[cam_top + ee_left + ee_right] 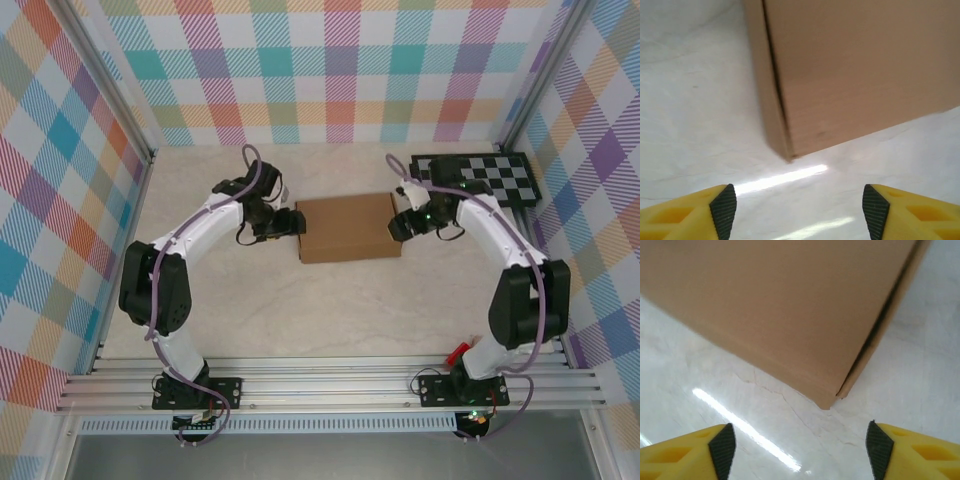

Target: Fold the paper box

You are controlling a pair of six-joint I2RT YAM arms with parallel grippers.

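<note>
Plain paper box between spread left hand and right hand

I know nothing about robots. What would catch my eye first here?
A closed brown paper box lies in the middle of the table, with the left gripper and right gripper at its two ends, jaws open and holding nothing. A black-and-white checkerboard panel sits in the far right corner, and bright plaid walls ring it all.

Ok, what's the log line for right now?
box: folded shut | left end effector: open, clear of box | right end effector: open, clear of box
</note>
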